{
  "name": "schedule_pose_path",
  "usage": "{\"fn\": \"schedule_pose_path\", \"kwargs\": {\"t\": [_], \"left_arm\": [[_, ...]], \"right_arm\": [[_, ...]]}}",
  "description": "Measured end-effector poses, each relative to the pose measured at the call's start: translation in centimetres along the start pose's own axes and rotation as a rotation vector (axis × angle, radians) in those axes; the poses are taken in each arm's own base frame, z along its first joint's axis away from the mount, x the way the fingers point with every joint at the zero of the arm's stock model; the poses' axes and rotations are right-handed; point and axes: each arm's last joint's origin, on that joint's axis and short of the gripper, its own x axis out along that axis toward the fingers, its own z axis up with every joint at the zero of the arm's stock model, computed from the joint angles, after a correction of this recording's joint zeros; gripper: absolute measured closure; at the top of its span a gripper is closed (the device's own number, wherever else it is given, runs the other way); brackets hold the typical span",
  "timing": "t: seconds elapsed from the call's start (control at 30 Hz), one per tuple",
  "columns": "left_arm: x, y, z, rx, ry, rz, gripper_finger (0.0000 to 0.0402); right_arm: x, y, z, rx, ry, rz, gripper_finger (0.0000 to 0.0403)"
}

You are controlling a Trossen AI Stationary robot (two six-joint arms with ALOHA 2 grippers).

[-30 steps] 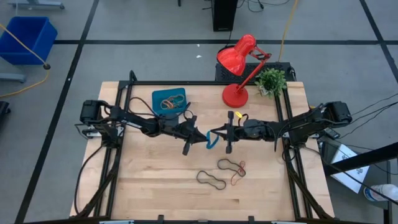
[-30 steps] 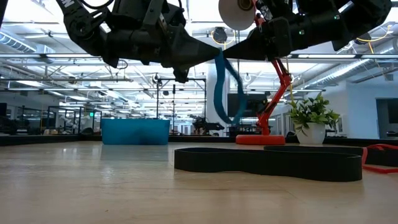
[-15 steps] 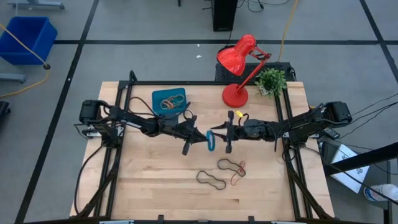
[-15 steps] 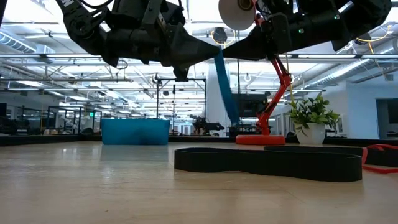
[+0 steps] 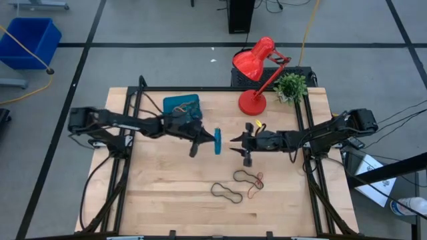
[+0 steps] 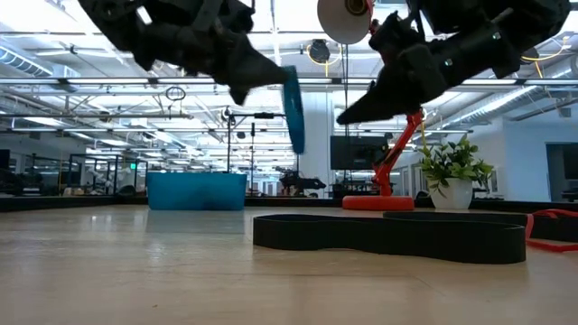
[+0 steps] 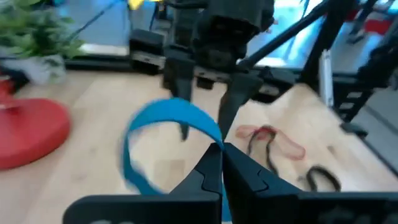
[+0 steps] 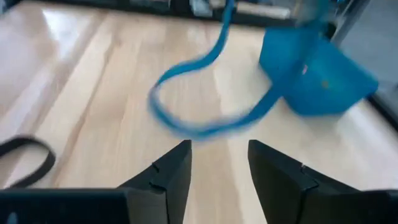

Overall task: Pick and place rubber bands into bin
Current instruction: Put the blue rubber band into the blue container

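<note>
L gripper (image 5: 202, 141) clenched on blue band (image 5: 217, 141), held in air mid-table, near bin (image 5: 181, 107). R gripper (image 5: 239, 144) fingers apart, holding nothing, just beside. Bin has some bands; black (image 5: 226, 193), dark/red (image 5: 249, 179) ones left on table.
</note>
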Motion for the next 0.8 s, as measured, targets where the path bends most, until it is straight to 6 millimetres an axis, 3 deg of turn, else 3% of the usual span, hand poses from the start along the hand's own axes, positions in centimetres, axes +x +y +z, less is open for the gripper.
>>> {"fn": "schedule_pose_path", "kwargs": {"t": [0.13, 0.3, 0.5, 0.8], "left_arm": [[-2.8, 0.2, 1.2, 0.018, 0.060, 0.119, 0.0395], [-5.2, 1.0, 0.5, 0.035, 0.238, 0.322, 0.0398], [-6.3, 2.5, -0.7, 0.023, 0.379, 0.459, 0.0397], [-7.2, 4.3, -0.9, 0.040, 0.416, 0.540, 0.0397]], "right_arm": [[-0.1, 0.4, -0.5, 0.078, 0.047, 0.014, 0.0249], [-0.2, 0.9, -0.7, 0.106, 0.078, 0.030, 0.0251], [-0.4, 1.7, -0.7, 0.107, 0.076, 0.057, 0.0248], [-0.8, 3.2, -0.9, 0.162, 0.104, 0.204, 0.0255]]}}
